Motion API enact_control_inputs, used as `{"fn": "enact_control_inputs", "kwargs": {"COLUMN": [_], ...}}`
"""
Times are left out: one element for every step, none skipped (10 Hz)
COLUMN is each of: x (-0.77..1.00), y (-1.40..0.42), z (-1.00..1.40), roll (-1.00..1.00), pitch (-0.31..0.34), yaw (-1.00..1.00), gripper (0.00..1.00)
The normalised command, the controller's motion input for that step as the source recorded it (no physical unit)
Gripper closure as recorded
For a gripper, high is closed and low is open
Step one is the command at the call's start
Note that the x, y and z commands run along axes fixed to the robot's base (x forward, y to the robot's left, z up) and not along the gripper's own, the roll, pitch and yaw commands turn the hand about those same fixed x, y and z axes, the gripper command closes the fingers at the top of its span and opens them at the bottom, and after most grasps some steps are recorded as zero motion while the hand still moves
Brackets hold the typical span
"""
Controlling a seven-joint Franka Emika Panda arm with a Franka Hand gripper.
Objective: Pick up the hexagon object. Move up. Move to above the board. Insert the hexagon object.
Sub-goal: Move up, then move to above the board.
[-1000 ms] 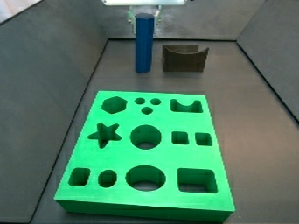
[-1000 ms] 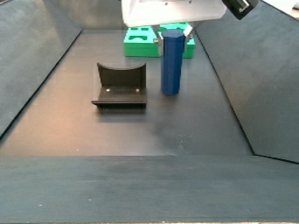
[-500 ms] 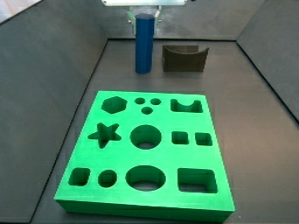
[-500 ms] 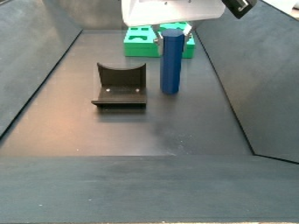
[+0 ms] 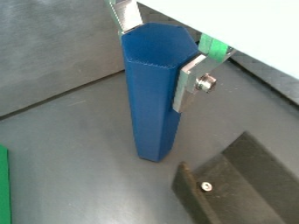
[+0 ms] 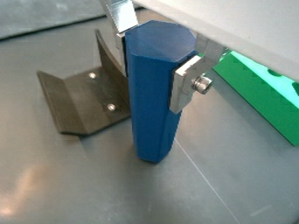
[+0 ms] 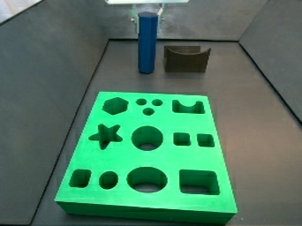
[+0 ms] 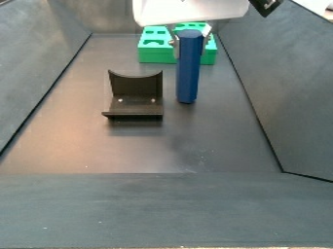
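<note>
Standing upright on the desk (image 8: 196, 146), the rod (image 5: 156, 92) sits between our tool's (image 5: 159, 59) silver plates, which pinch its top, with the fixture (image 6: 82, 101) just beside and the board (image 7: 147, 150) well apart.

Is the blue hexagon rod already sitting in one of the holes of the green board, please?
No: in a side view the hexagon object stands upright on the dark floor beyond the board, with the hand at its top.
</note>
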Motion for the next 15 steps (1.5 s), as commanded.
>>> {"fn": "enact_control_inputs", "kwargs": {"x": [-0.08, -0.09, -0.06, -0.04, 0.04, 0.05, 0.02, 0.01, 0.00, 0.00, 0.00, 0.01, 0.02, 0.02, 0.01], "y": [-0.05, -0.04, -0.02, -0.01, -0.23, -0.24, -0.21, -0.19, -0.18, -0.16, -0.14, -0.08, -0.05, -0.03, -0.02], "z": [0.76, 0.63, 0.49, 0.32, 1.00, 1.00, 1.00, 1.00, 1.00, 1.00, 1.00, 0.83, 0.66, 0.44, 0.28], "roll": [-0.01, -0.01, -0.02, -0.03, -0.18, -0.19, -0.20, -0.19, -0.15, -0.11, -0.10, -0.10, -0.11, -0.11, -0.11], "pitch": [0.045, 0.057, 0.046, 0.043, -0.470, -0.443, -0.362, -0.275, -0.185, -0.074, -0.021, 0.021, 0.054, 0.075, 0.079], "yaw": [-0.05, -0.05, -0.03, -0.03, -0.35, -0.32, -0.24, -0.17, -0.11, -0.06, -0.04, -0.02, -0.02, -0.01, -0.01], "gripper": [1.00, 1.00, 1.00, 1.00, 1.00, 1.00, 1.00, 1.00, 1.00, 1.00, 1.00, 1.00, 1.00, 1.00, 1.00]}}
